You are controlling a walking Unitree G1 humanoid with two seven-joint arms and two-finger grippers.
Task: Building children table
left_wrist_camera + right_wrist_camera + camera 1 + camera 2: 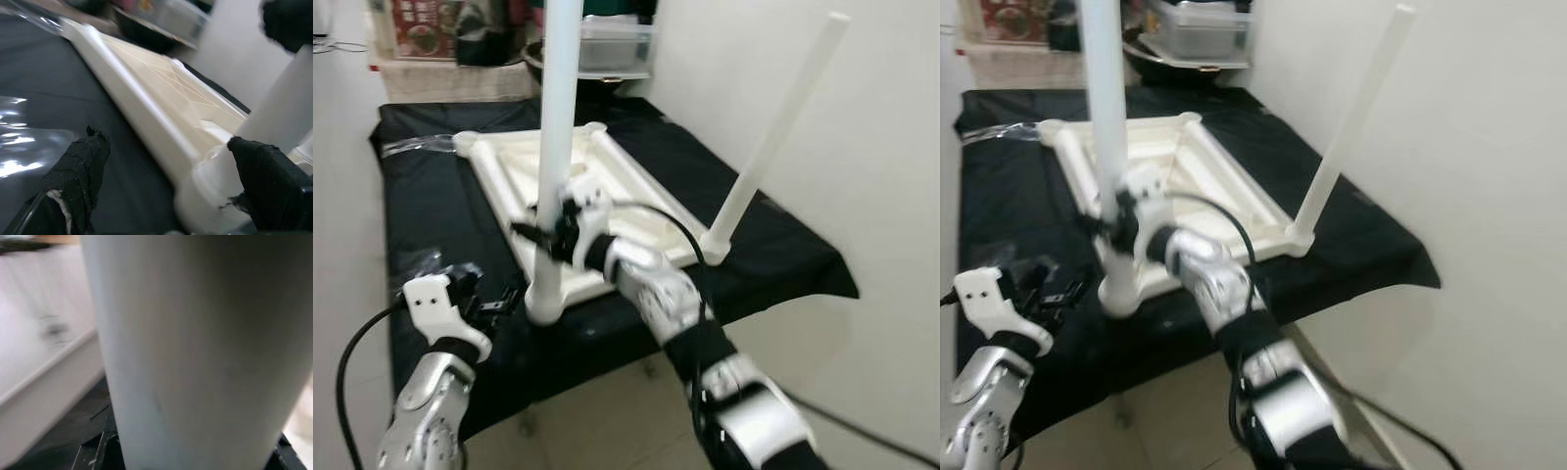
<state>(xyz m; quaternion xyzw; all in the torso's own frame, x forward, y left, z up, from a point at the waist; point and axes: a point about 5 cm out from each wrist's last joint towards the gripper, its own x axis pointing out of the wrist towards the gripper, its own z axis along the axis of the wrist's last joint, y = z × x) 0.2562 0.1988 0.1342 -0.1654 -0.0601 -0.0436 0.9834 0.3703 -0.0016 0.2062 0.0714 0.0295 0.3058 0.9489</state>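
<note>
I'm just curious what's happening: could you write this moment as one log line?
right gripper: shut on near table leg | left gripper: open beside corner socket | far leg: fitted | tabletop: upside down

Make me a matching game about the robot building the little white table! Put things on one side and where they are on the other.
Things:
1. right claw
2. left claw
3. far table leg
4. upside-down tabletop

Places or states:
A. lying on the black cloth
B. standing in the right corner, untouched
C. shut around the near table leg
D. open, by the near corner socket

Pairs: 1-C, 2-D, 3-B, 4-A
</note>
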